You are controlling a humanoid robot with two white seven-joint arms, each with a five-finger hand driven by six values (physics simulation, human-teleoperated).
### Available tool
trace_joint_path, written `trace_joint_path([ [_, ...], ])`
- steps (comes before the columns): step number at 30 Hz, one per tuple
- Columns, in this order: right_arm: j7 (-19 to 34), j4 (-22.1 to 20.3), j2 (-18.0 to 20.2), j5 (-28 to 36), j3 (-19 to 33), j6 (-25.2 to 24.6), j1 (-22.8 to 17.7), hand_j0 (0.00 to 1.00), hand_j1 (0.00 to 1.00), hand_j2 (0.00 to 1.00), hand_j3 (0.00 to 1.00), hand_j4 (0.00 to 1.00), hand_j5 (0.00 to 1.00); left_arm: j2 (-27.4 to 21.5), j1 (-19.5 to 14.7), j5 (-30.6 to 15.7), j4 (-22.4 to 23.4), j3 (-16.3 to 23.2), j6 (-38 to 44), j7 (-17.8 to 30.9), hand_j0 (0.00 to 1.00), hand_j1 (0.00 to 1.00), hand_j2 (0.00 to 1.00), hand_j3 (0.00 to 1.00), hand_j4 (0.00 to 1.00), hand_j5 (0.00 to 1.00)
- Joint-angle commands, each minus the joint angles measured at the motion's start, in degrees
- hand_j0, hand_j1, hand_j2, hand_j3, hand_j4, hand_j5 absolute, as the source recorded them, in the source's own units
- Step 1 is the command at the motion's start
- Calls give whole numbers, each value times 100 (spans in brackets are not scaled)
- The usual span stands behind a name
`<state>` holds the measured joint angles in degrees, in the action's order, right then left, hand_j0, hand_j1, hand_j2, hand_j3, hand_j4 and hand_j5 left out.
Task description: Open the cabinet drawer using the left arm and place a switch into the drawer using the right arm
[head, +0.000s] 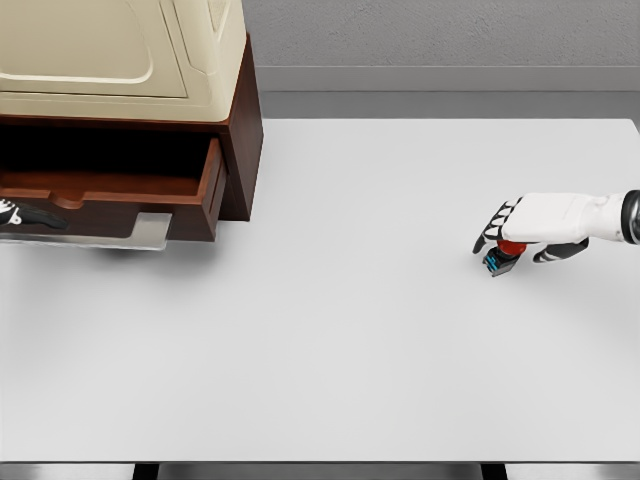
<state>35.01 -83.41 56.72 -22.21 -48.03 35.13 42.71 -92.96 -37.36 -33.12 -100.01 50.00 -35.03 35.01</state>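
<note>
A small switch [503, 257] with a red button and a blue-black base sits on the white table [330, 330] at the right. My right hand [512, 240] reaches in from the right edge and covers it from above, fingers curled over its left side and thumb on its right. At the top left stands a dark wood cabinet [243, 140], and its drawer [206, 195] is pulled out toward me. Only a sliver of my left hand [12, 213] shows at the left edge, against the drawer's front near the grey handle [150, 232].
A cream appliance [130, 50] sits on top of the cabinet. A grey wall runs behind the table's far edge. The table's front edge lies along the bottom of the view.
</note>
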Motion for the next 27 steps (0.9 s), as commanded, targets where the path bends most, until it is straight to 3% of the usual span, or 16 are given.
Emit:
trace_joint_path([
  [1,-1,0,6,23,4,-13,0,78,78,78,78,78,78,-117,0,-212,-89,1,3,-1,100,100,100,100,100,100],
  [6,-1,0,6,23,4,-13,-9,69,69,69,69,69,69,-266,0,-230,-98,36,3,-1,100,100,100,100,100,100],
  [13,-1,0,6,23,-14,-13,-18,69,69,69,69,69,69,-249,18,-203,-107,203,3,-1,100,100,100,100,100,100],
  [17,-1,0,6,23,-14,-13,-26,61,61,61,61,61,61,-231,18,95,-107,229,3,-1,100,100,100,100,100,100],
  [24,-1,0,6,32,-14,-13,-62,48,48,48,48,48,48,-161,27,104,-107,238,3,-1,100,100,100,100,100,100],
  [27,-1,0,6,32,-14,-13,-62,48,48,48,48,48,48,-179,27,122,-107,326,3,-1,100,100,100,100,100,100],
])
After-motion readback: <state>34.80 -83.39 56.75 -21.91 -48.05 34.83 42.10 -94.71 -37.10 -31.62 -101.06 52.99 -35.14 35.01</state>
